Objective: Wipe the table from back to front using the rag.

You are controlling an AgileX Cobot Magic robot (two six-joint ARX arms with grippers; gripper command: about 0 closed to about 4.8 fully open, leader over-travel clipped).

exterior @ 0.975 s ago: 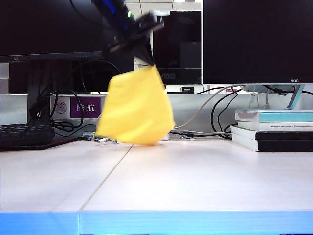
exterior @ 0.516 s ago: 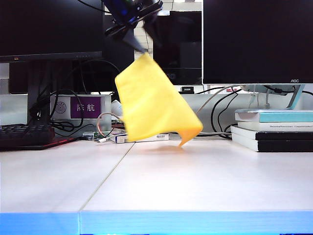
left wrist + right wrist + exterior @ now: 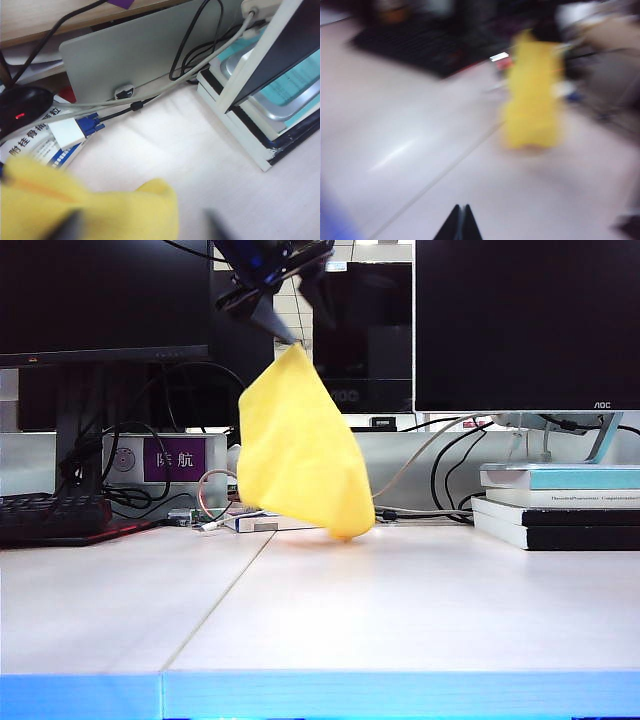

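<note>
Rag (image 3: 300, 455) below left gripper (image 3: 285, 308)

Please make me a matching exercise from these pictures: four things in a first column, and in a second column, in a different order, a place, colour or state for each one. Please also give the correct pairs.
Column one
1. rag
2. left gripper
3. right gripper
4. books

Column two
A. shut, seen only in its own wrist view
B. stacked at the right edge of the exterior view
C. yellow, hanging above the table
D. open, at the top of the exterior view

Right pairs: 1-C, 2-D, 3-A, 4-B
</note>
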